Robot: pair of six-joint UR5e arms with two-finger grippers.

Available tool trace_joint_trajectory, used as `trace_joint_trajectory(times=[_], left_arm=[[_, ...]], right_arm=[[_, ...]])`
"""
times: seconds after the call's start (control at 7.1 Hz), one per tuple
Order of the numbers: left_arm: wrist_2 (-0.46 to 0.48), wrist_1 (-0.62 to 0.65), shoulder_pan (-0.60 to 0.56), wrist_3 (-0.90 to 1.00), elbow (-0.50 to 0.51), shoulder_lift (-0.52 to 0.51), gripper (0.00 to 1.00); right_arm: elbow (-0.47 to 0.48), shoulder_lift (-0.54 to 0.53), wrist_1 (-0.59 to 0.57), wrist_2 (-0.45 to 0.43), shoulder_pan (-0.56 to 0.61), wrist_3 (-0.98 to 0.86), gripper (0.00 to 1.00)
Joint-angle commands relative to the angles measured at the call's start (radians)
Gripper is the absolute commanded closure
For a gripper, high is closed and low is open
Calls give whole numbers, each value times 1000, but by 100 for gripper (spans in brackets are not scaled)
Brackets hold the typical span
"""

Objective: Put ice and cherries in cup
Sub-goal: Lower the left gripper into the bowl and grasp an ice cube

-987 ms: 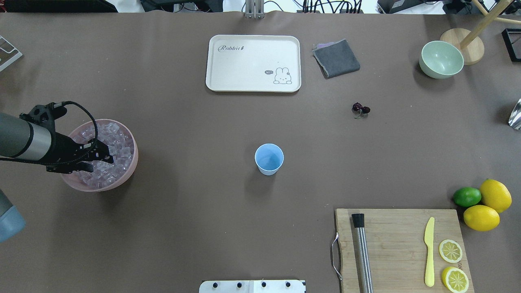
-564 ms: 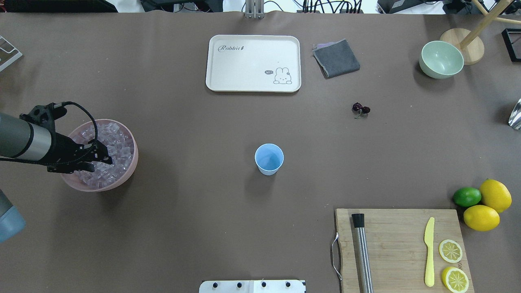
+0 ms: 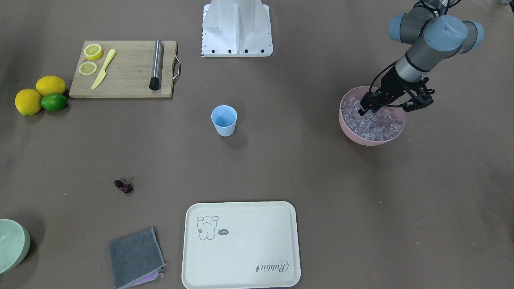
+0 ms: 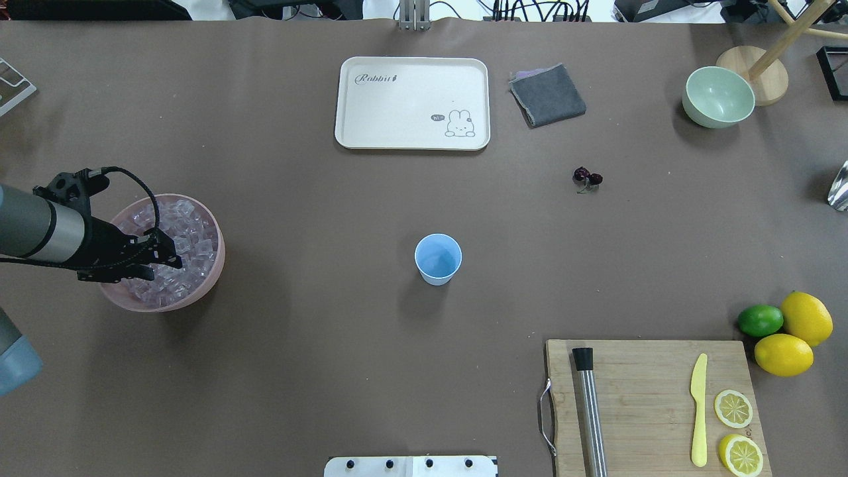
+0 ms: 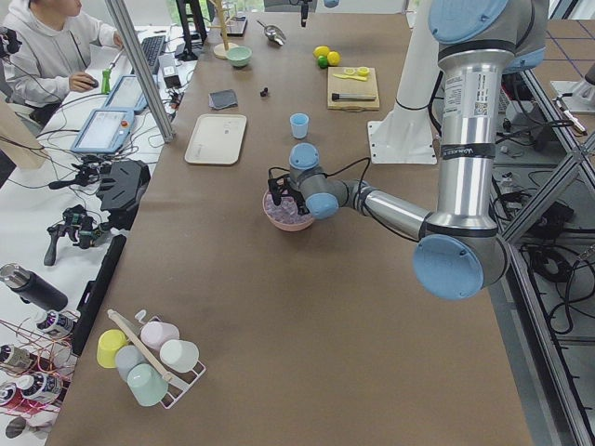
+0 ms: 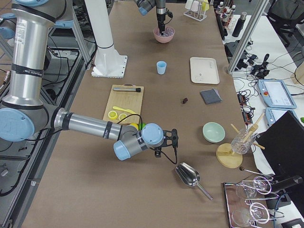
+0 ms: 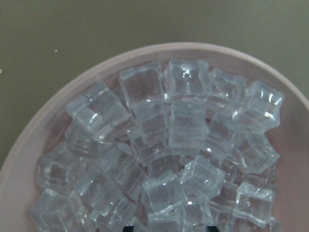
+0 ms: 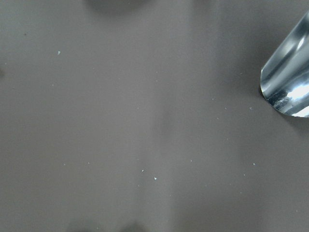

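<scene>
The ice (image 4: 192, 228) is a heap of clear cubes filling the pink bowl (image 4: 217, 265) at the table's left. My left gripper (image 4: 165, 262) reaches down into that heap, and its fingers look open with nothing held. The left wrist view is filled with ice (image 7: 188, 116) inside the pink rim (image 7: 58, 116). The pale blue cup (image 4: 438, 258) stands upright and empty at mid-table. The dark cherries (image 4: 587, 177) lie on the table to the cup's far right. My right gripper (image 6: 161, 153) hovers near the table's right end; it is wide open.
A cream tray (image 4: 412, 101), a grey cloth (image 4: 548, 95) and a pale green bowl (image 4: 718, 97) line the far side. At the near right is a cutting board (image 4: 649, 397) with a muddler, a knife and lemon slices, lemons and a lime (image 4: 760, 320) beside it. A metal scoop (image 8: 289, 82) lies by my right gripper.
My left gripper has edged slightly lower and back into the ice heap. Cup, cherries and everything else stayed put.
</scene>
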Motion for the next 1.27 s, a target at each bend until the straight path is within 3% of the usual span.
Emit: trace_joint_trajectory(times=[0.0,0.14,0.28,0.56,0.85,1.13], left_arm=[[0,-2,3,-1,1,0,58],[0,-2,3,0,1,0,83],[-1,-2,3,-1,-4,0,100],[-39,4,-14,2,-49,5,100],[-214,5,-132,3,-95,-9,100],[-239,12,-142,-19,-122,-100,100]], right_arm=[[0,0,0,0,0,2,0],[0,0,0,0,0,2,0],[0,-2,0,0,0,2,0],[0,-5,0,0,0,2,0],[0,-5,0,0,0,2,0],[1,-5,2,0,0,2,0]])
